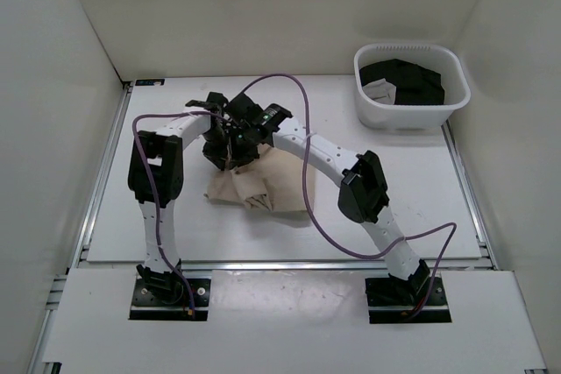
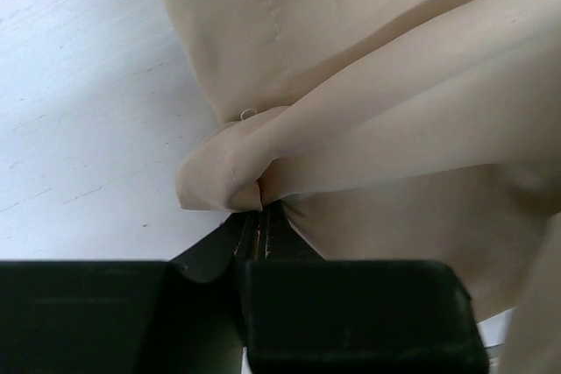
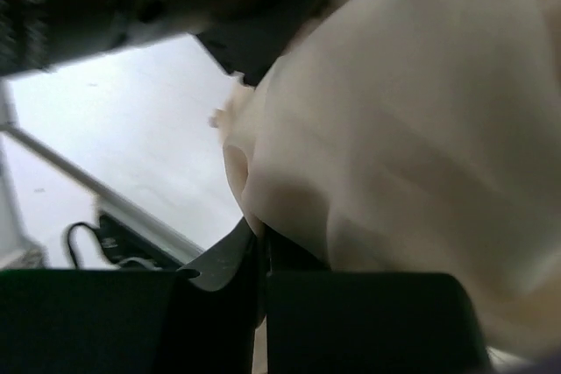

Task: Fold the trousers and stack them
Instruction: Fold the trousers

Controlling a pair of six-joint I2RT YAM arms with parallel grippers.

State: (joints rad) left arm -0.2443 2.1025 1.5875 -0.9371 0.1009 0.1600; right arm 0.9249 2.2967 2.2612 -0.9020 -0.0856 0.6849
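Left gripper is closed tight on a pinched fold of the beige fabric trousers, its two dark fingers meeting with only cloth between them. From that fold the fabric rises out of the top of the left wrist view, and a stitched seam runs along it. The trousers lie bunched near the middle of the flat white table, with their far edge lifted where both arms meet. Right gripper, just beside the left one, is likewise clamped shut on a fold of the same cloth, which billows across most of the right wrist view.

At the far right corner of the table, well apart from the trousers, stands a white oblong plastic basket. It holds crumpled black clothing with a pale patch at its left side; what sort of garment it is cannot be told.

From above, the two wrists crowd together and hide both sets of fingertips and the trousers' far edge. The right wrist view is blurred, and a dark shape, too close to make out, fills its top.
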